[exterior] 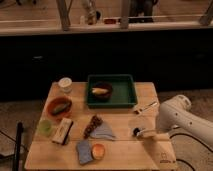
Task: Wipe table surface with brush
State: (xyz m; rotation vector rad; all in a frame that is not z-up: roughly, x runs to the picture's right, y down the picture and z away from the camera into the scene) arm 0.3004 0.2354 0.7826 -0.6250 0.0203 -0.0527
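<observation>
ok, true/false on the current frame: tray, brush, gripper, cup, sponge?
1. The green tray holds a dark bowl. True.
2. The brush lies inside the tray. False: its dark head is on the table surface, towards the picture's right, in front of the tray.
3. The gripper is over the table's right front part, right beside the brush. True.
4. The white cup stands in the tray. False: it stands on the table, left of the tray.
5. The grey-blue sponge lies near the front edge. True.
</observation>
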